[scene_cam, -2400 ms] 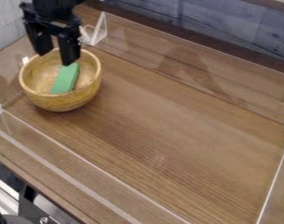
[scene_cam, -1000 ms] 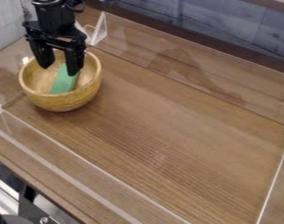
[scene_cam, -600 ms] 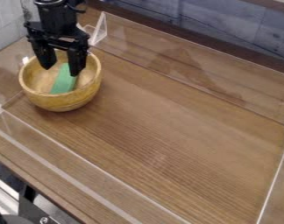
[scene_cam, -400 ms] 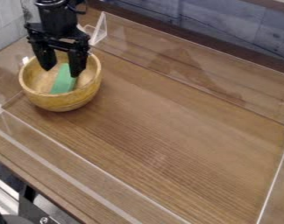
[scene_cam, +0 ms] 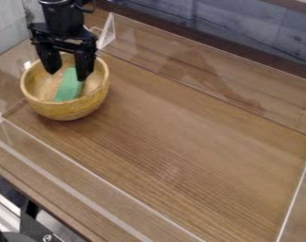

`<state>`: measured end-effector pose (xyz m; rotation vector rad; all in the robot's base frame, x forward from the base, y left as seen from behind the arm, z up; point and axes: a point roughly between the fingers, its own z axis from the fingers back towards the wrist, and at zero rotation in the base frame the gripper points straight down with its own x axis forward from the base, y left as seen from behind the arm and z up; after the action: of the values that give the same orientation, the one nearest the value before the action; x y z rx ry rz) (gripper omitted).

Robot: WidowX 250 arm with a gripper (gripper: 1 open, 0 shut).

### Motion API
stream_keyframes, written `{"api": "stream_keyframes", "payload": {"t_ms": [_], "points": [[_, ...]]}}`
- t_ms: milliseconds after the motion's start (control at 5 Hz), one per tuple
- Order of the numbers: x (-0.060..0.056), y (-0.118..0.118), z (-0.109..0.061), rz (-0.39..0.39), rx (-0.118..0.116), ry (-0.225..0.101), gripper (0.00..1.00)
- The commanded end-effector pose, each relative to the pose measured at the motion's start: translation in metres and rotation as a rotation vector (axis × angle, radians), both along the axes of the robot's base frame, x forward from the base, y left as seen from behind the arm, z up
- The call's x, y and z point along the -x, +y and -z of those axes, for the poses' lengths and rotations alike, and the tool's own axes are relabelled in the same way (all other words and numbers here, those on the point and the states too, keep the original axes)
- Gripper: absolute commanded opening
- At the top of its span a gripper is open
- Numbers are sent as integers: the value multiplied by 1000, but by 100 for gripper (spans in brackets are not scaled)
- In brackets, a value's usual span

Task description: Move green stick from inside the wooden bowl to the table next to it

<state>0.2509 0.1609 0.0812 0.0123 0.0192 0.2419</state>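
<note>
The wooden bowl point(scene_cam: 65, 96) stands at the far left of the table point(scene_cam: 181, 132). Inside it lies the green stick point(scene_cam: 70, 87), slanting across the bowl's middle. My black gripper point(scene_cam: 67, 70) points straight down into the bowl, open, with one finger on each side of the stick's upper end. The fingers hide the top of the stick. Whether the fingers touch the stick I cannot tell.
A low clear plastic rim point(scene_cam: 143, 210) runs around the table's edges. A white clip-like piece point(scene_cam: 105, 35) sits on the rim just behind the bowl. Brown tabletop stretches to the right of the bowl and in front of it.
The gripper moved slightly right to straddle the stick more centrally, then stayed put over the last second. The stick and bowl have not moved.
</note>
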Motion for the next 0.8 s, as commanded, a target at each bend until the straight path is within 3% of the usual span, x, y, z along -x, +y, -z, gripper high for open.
{"api": "stream_keyframes", "payload": {"t_ms": [0, 600], "points": [[-10, 5, -16, -12, -35, -50, 100], [-14, 11, 13, -10, -64, -53, 100]]}}
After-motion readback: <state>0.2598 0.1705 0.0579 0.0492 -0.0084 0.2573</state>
